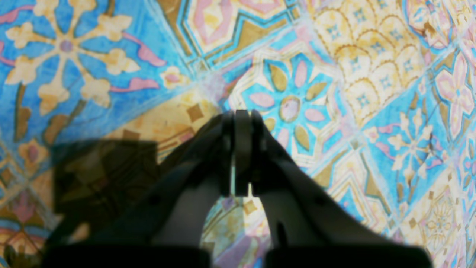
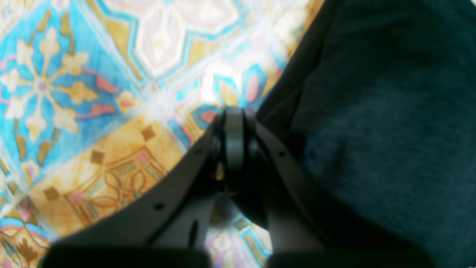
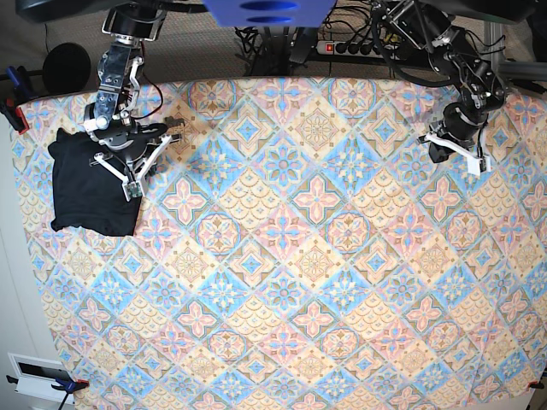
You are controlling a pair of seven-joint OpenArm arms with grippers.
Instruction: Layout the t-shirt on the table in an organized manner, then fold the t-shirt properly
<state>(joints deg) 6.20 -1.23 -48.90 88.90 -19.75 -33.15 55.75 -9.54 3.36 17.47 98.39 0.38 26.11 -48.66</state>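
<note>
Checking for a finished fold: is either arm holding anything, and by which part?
Nothing held. Both grippers, left and right, have empty closed jaws; the t-shirt lies on the table.

The table [image 3: 299,256] lies bare across its middle, near edge and right half, so a pincer could sweep there freely. The only thing on it is the shirt [image 3: 85,184], a folded black block by the left edge. The right pincer [image 3: 132,190] hangs shut at the shirt's right border; the left pincer [image 3: 481,165], also shut, hangs over bare cloth far right
</note>
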